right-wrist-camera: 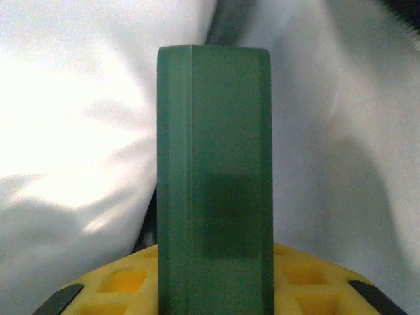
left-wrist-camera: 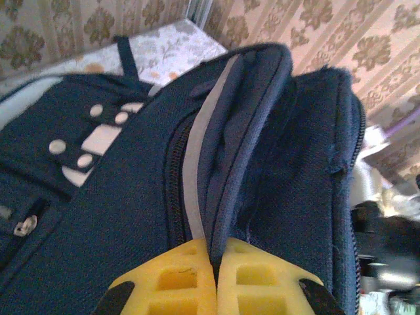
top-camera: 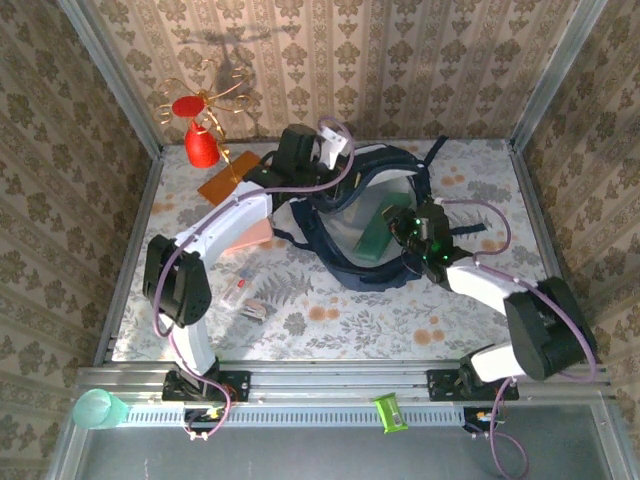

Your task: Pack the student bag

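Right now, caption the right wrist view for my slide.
The right gripper holds a green box in front of the bag's white lining.

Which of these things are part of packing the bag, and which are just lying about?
In the job: student bag, its edge pinched by the left fingers; green box, held by the right fingers at the open bag.
Lying about: red cone, orange card, pink block, teal cup.

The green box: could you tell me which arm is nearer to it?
Right. The right arm holds the green box in its jaws; the left arm pinches the bag's rim behind it.
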Available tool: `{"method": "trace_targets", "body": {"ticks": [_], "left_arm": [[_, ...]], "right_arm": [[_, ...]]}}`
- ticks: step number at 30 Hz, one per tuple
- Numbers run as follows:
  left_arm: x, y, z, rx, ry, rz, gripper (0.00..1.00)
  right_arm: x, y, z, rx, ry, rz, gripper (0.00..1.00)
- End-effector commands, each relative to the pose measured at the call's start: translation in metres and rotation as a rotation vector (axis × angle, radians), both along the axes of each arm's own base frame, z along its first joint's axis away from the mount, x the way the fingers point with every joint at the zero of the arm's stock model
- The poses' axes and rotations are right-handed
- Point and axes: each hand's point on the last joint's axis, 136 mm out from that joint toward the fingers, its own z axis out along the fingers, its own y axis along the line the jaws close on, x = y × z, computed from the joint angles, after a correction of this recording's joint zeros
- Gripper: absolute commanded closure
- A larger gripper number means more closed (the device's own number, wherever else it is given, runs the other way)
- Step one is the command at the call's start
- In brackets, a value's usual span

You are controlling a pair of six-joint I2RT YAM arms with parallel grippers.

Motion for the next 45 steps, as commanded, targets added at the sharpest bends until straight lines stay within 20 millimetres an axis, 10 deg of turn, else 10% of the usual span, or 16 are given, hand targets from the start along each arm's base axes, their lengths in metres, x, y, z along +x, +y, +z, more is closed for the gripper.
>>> {"method": "trace_targets", "body": {"ticks": [1,8,14,18,26,37,40,45], "left_arm": [[-0.001,-0.021,0.075,-0.179,-0.124,-0.090,1.00],[-0.002,-0.030,0.080,-0.198,-0.108,-0.139,1.00],[0.003,-0.031,0.075,-0.195,-0.090,-0.140,1.00],[0.008,-0.025,0.073,-0.193,-0.085,-0.123,1.00],[0.019,-0.012,0.052,-0.145,-0.071,-0.100,1.00],[-0.004,0.004,-0.046,0.038,0.036,-0.142,0.90],[-0.006,0.014,-0.063,0.069,0.030,-0.099,0.63],[-0.006,0.046,-0.042,0.068,-0.074,0.023,0.50]], "right_arm": [[0.037,-0.021,0.013,0.166,-0.086,-0.281,0.90],[0.103,-0.005,0.012,0.235,-0.130,-0.431,0.87],[0.129,0.016,-0.011,0.194,-0.088,-0.421,0.58],[0.105,0.006,-0.012,0.050,-0.055,-0.361,0.38],[0.042,-0.001,0.017,-0.206,-0.101,-0.079,0.31],[-0.110,0.012,0.021,-0.794,-0.232,0.458,0.29],[-0.119,0.000,0.017,-0.801,-0.246,0.431,0.24],[-0.099,0.005,0.012,-0.766,-0.186,0.478,0.22]]}}
